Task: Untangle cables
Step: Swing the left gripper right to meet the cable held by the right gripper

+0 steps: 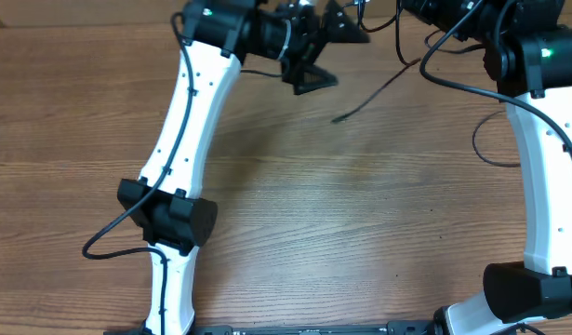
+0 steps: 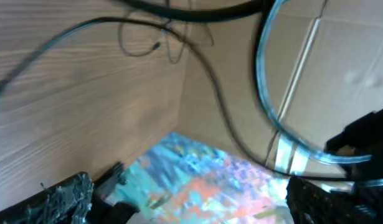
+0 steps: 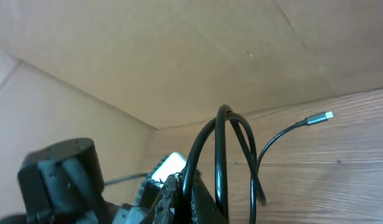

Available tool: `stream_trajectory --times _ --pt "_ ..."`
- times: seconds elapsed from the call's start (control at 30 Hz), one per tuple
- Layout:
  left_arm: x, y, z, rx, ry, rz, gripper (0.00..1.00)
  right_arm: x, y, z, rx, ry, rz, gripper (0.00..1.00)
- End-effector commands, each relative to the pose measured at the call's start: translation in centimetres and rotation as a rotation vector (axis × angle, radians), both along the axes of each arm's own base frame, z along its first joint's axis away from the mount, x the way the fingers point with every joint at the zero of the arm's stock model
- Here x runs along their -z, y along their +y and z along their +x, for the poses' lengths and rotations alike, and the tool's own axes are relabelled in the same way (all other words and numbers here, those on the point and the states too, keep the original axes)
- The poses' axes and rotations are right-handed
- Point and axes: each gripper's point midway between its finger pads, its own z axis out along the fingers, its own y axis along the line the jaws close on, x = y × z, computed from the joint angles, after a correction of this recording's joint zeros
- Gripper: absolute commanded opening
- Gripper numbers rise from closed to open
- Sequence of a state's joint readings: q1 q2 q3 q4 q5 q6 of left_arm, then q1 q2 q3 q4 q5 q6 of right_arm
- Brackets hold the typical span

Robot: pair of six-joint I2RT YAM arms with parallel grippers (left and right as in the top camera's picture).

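Left tool (image 1: 334,56): wide open, with nothing between its fingers (image 2: 60,198). It is held high above the far middle of the tabletop (image 1: 360,223).
Right tool (image 3: 182,196): fully closed, pinching a black cable (image 3: 223,112). In the overhead view it is cut off by the far right edge.
Black cable: rises from the closed right tool in a tall, narrow loop. One strand then curves out to the right.
Plug (image 3: 320,117): a small silvery end on that strand, over the wood to the right of the loop. Whether it touches the tabletop cannot be told.
Loose strand (image 1: 379,91): seen from overhead, a thin black cord slants from the far right down towards the middle. Its tip (image 1: 336,119) lies on the tabletop, just near of the left tool and apart from it.
Small tangle (image 2: 160,40): the left wrist view shows thin cords in a loose knot with a tiny plug end. They lie on the wood by the seam where the tabletop meets the cardboard wall (image 2: 340,81).
Long cord (image 2: 216,106): a thin dark line runs from the left edge past the tangle and down along the wall towards the right finger.
Bluish arc (image 2: 266,106): a blurred, glossy curve in front of the cardboard. It is too soft to say which cord it is.
Coloured patch (image 2: 197,177): a smeared blue and orange shape between the left tool's fingers, which cannot be identified.
Left arm (image 1: 188,140): a white link that runs from the near left up to the far middle.
Right arm (image 1: 546,186): a white link along the right edge.
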State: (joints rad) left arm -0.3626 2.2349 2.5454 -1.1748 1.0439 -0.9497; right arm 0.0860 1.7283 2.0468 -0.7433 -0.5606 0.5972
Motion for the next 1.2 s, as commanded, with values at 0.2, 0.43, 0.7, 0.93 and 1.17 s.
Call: stream_trajectory --times 0.2,0.43,0.7,0.93,1.17 --pt "-0.4 -1.3 1.5 -0.192 0.249 -0.001 1.00 -0.6 0.1 0.0 0.011 0.029 0.064 0.04" --pt "-0.3 -1.6 2.5 -0.325 0.395 0.003 0.85 -1.0 0.4 -0.1 -0.015 -0.001 0.056 0.04" --pt "-0.1 -2.1 3.4 -0.397 0.385 0.012 0.75 -1.1 1.2 -0.6 -0.060 0.004 0.071 0.04" --pt "0.7 -2.9 3.8 -0.467 0.348 0.059 0.45 -1.1 1.7 -0.9 -0.071 0.025 0.093 0.04" --pt "1.1 -2.2 4.6 -0.493 0.274 0.088 0.04 0.6 1.4 -1.3 -0.064 0.083 0.059 0.04"
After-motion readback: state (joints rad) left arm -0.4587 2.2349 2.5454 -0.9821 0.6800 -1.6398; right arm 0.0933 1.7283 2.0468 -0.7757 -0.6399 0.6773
